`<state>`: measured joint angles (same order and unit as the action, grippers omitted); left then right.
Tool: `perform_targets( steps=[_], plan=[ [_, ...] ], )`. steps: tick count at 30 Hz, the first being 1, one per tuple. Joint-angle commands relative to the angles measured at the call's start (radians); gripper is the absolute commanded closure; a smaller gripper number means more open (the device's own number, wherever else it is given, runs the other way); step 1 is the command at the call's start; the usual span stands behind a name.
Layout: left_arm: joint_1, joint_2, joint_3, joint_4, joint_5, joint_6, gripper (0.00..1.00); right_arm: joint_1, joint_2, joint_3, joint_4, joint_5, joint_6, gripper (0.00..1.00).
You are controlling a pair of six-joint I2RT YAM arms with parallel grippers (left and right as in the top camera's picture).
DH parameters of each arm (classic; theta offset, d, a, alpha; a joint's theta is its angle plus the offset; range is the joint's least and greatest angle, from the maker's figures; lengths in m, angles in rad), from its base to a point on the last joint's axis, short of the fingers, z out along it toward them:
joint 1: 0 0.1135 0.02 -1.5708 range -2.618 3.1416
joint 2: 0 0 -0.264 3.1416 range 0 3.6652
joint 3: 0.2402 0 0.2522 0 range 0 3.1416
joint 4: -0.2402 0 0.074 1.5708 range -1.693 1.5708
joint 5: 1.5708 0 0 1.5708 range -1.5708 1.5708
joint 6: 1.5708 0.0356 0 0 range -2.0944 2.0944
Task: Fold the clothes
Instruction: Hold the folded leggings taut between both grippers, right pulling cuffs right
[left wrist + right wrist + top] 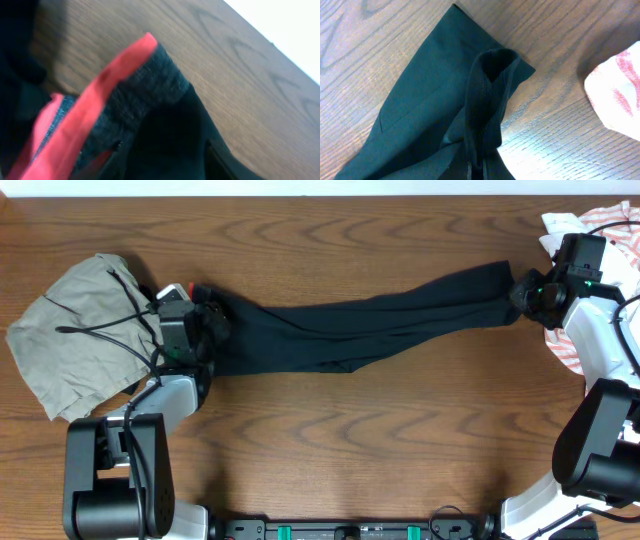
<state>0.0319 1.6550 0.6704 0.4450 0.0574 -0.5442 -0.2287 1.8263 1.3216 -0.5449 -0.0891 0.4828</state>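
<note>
Black leggings (pixel 360 325) lay stretched lengthwise across the wooden counter (pixel 350 440), held at one end by a two-armed robot set to fold them. At the left, the left claw (pixel 205 320) appeared to be closing on the waistband (pixel 140 95), whose grey patterned band and red edge (pixel 100 95) rose close to the wrist camera, lifted off the wood; the fingers themselves were hard to pick out against the dark cloth. At the far right, the right claw (pixel 522 292) gripped the leg ends (pixel 490 65), one cuff drawn up into a ridge toward the claw while the other lay flat on the counter beneath it. The two legs looked overlapped rather than neatly stacked, with a loose edge sagging toward the near side around the middle. A khaki garment (pixel 70 330) sat just left of the left claw, and a white and red-striped garment (pixel 612 225) lay just beside the right one. The likely step was bringing one end over to the other, and doing it well would call for even tension from both grips, a lift high enough that the cloth cleared the counter, and a straight path so that cuffs met waistband squarely without snagging either neighbouring garment.
</note>
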Motion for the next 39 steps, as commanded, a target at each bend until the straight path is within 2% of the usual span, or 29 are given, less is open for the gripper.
perform_targets(
  steps=[1,3,10,18,21,23,24,25,26,32,39],
  plan=[
    [-0.024,0.006,0.026,-0.026,0.021,0.013,0.56,0.014,0.01,0.02,-0.001,0.019,0.01,0.99],
    [-0.032,0.006,0.026,-0.058,0.021,0.013,0.61,0.014,0.011,0.02,-0.001,0.018,0.01,0.99],
    [-0.038,0.006,0.026,-0.138,0.021,0.013,0.61,0.014,0.058,0.021,0.016,0.002,0.023,0.99],
    [-0.038,0.017,0.026,-0.137,-0.021,0.021,0.61,0.013,0.162,0.025,0.266,-0.085,0.036,0.98],
    [-0.038,0.041,0.026,-0.139,-0.02,0.021,0.61,0.014,0.18,0.027,0.319,-0.088,0.048,0.85],
    [-0.038,0.061,0.026,-0.139,-0.02,0.02,0.61,0.014,0.187,0.027,0.34,-0.085,0.047,0.84],
    [-0.038,0.073,0.026,-0.138,-0.02,0.021,0.61,0.014,0.188,0.027,0.343,-0.08,0.048,0.8],
    [-0.038,0.084,0.026,-0.138,-0.02,0.021,0.61,0.013,0.188,0.027,0.343,-0.074,0.048,0.69],
    [-0.038,0.092,0.026,-0.138,-0.02,0.021,0.61,0.012,0.188,0.027,0.343,-0.067,0.047,0.67],
    [-0.038,0.116,0.026,-0.139,-0.021,0.021,0.61,-0.012,0.188,0.027,0.323,-0.069,0.021,0.64],
    [-0.037,0.116,0.026,-0.142,-0.024,0.021,0.61,-0.045,0.188,0.027,0.184,-0.055,-0.081,0.63]
  ],
)
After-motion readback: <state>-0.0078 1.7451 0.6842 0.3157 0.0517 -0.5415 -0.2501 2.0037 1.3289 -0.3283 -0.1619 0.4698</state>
